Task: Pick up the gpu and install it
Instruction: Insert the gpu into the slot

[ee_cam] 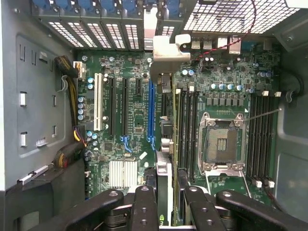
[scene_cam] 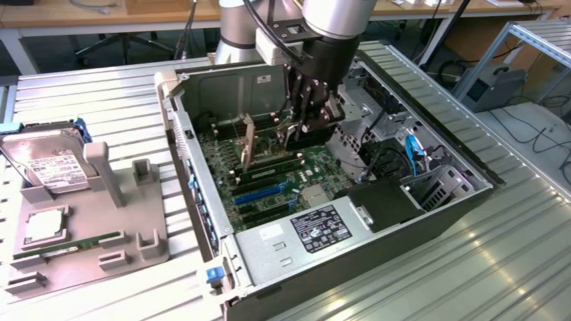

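Item: gpu (scene_cam: 249, 143), a thin flat rectangular expansion card with a brownish board face and a silver metal bracket (ee_cam: 166, 54) at one end. Location: inside the open grey metal desktop computer case (scene_cam: 267, 251), standing on edge over the green motherboard (ee_cam: 137, 120). In the wrist view it sits edge-on just beside the long blue expansion slot (ee_cam: 151, 108). Holder: black multi-fingered gripper (ee_cam: 167, 195), jaws drawn in to a middling width and clamped on the card's upper edge, one finger set on each face. Step in hand: installation, judged well along; the pick-up is done and the card is down within the case walls. Contact: it cannot be told whether the card's lower edge has met a slot or hangs just above it. Requirement, as a judgement: seating calls for the card's edge connector to lie true along its slot, the bracket to meet the rear panel opening, and the press to go straight down without tilt. Other stock, well apart on the grey plastic tray (scene_cam: 125, 221) at the exterior view's left: boxy silver hard drive (scene_cam: 49, 164) with white label, and narrow green RAM stick (scene_cam: 71, 243).
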Available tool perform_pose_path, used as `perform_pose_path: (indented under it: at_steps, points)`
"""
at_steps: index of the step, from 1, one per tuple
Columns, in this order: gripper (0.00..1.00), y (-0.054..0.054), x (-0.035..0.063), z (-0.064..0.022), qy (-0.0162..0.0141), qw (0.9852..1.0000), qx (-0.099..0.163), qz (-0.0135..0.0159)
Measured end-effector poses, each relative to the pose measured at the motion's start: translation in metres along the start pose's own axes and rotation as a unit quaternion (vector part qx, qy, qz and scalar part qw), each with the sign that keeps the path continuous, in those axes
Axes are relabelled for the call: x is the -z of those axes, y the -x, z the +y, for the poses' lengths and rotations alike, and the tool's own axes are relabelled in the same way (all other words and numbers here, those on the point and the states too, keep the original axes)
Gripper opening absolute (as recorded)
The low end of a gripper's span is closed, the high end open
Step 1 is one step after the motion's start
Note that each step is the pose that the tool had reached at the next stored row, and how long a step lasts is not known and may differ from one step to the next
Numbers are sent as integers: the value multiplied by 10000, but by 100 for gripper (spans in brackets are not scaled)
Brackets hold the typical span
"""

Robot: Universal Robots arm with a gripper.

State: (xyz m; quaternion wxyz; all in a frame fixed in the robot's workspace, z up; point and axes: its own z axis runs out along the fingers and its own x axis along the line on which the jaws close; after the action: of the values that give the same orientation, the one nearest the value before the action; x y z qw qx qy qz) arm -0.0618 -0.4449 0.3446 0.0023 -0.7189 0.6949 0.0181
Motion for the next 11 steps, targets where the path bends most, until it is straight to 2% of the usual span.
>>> perform_pose_path:
  at_steps: [11]
  points:
    - [27, -44, -2, 1, 0, 10000, 0, 0]
